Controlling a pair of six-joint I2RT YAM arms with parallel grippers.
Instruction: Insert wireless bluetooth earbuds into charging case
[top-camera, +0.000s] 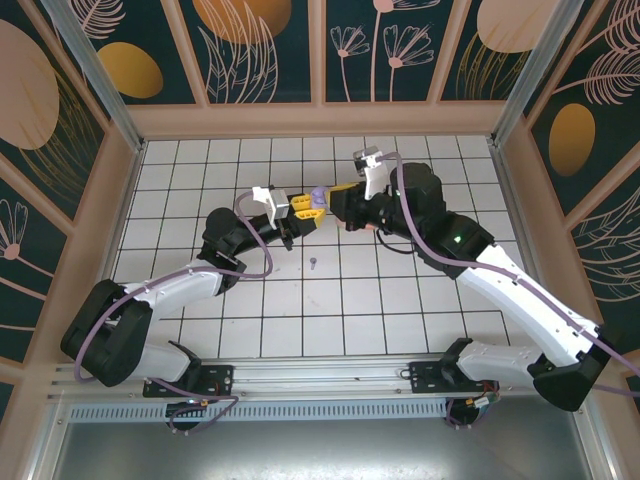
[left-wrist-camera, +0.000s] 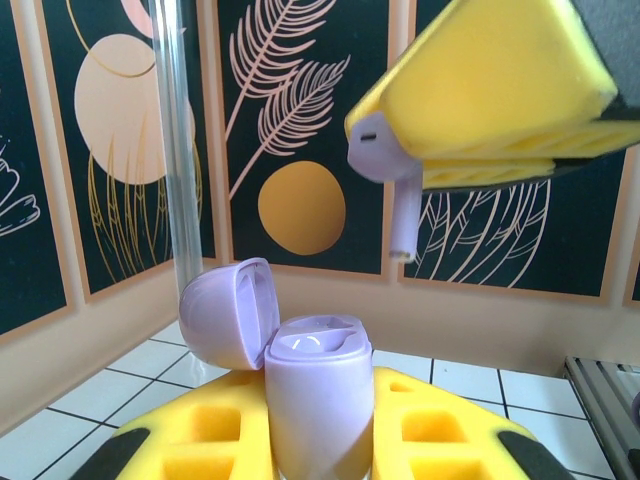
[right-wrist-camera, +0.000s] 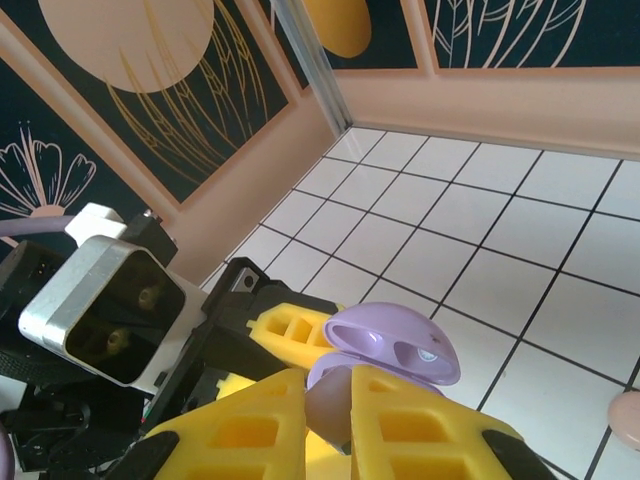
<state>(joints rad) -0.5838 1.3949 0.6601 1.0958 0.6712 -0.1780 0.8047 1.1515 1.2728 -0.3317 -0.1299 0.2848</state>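
Observation:
My left gripper (left-wrist-camera: 320, 445) is shut on the lilac charging case (left-wrist-camera: 318, 385), which stands upright between the yellow fingers (left-wrist-camera: 190, 435) with its lid (left-wrist-camera: 228, 312) swung open to the left. Directly above the case, my right gripper (right-wrist-camera: 335, 400) is shut on a lilac earbud (left-wrist-camera: 385, 165), stem pointing down and a short gap above the case's top. In the top view both grippers (top-camera: 303, 208) (top-camera: 337, 203) meet over the middle of the tiled floor around the case (top-camera: 318, 196). Another lilac earbud (top-camera: 314, 263) lies loose on a tile just in front of them.
A salmon-pink object (right-wrist-camera: 625, 420) lies on the tiles to the right of the case, cut off by the frame edge. The left wrist's camera housing (right-wrist-camera: 100, 310) sits close to my right gripper. Patterned walls (top-camera: 320, 50) and a metal post (left-wrist-camera: 180, 150) enclose the white tiled floor (top-camera: 330, 310).

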